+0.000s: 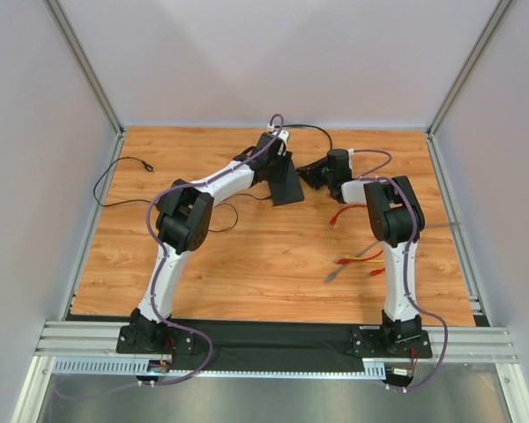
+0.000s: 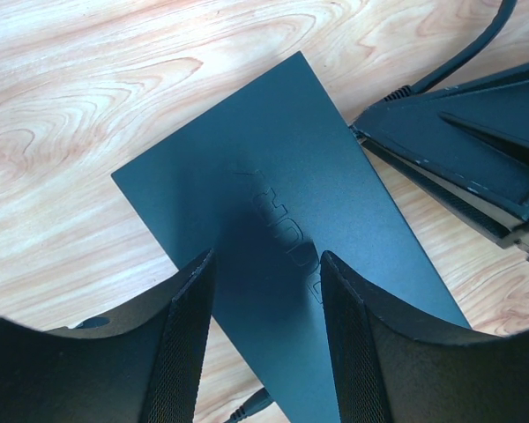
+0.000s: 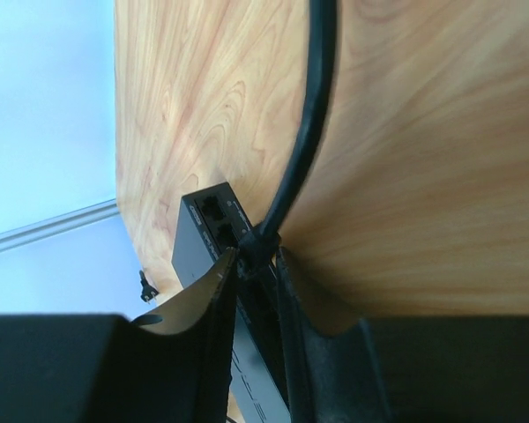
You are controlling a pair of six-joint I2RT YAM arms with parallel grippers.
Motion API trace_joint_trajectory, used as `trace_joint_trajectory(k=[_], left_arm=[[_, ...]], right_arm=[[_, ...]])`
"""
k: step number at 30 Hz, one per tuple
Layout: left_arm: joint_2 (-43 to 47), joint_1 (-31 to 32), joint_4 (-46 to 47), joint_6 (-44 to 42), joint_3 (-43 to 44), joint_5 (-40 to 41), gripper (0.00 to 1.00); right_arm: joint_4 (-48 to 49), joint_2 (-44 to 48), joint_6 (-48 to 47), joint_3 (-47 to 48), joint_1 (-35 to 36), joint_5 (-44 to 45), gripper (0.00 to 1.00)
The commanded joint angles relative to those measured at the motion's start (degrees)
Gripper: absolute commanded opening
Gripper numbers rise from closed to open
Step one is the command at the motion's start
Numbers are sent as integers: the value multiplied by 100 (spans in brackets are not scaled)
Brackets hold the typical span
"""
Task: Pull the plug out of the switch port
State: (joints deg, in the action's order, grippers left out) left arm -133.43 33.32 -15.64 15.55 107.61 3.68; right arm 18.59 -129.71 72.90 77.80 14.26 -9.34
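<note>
The switch (image 1: 287,189) is a flat matte-black box lying on the wooden table. My left gripper (image 2: 266,304) is open, its fingertips set down on the switch's top (image 2: 273,167) with nothing between them. Along the switch's side (image 3: 194,247) runs a row of sockets. The plug (image 3: 257,240) sits in one of them, and its black cable (image 3: 310,123) leads away across the table. From the right, my right gripper (image 3: 256,256) has its two fingers pressed against either side of the plug. It also shows in the left wrist view as the right gripper (image 2: 397,132) at the switch's edge.
Loose red, orange and grey cables (image 1: 357,260) lie on the table near the right arm. Closer to the switch lies a red plug (image 1: 338,216). A thin black power lead (image 1: 123,181) curls at the left edge. Walls close the table in on three sides.
</note>
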Motion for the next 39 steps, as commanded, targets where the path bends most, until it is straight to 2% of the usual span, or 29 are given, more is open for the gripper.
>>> trace_joint_trajectory(k=[1,5,15,22,27,34,39], left_arm=[[-78,-10,-62,36,199,-43,58],[-78,-10,-62,36,199,-43,58],[-78,-10,-71,36,190,-26,58],[-201,-10,-246,44,426,27,58],[-403,-10,-562,53,734,62,58],[-702,-1,-1257,-8,1437,510,57],[-676,78,-1398,-70,1455,738,57]], right_arm=[[-426,-292,101,174,59,170,25],[-523,-344,119,218,77,222,22],[-567,-248,93,157,77,389,0],[-400,-28,66,-37,15,785,0],[-304,-107,400,-151,-11,864,0],[-233,7,277,-151,-2,926,0],[-215,-2,251,-133,6,926,0]])
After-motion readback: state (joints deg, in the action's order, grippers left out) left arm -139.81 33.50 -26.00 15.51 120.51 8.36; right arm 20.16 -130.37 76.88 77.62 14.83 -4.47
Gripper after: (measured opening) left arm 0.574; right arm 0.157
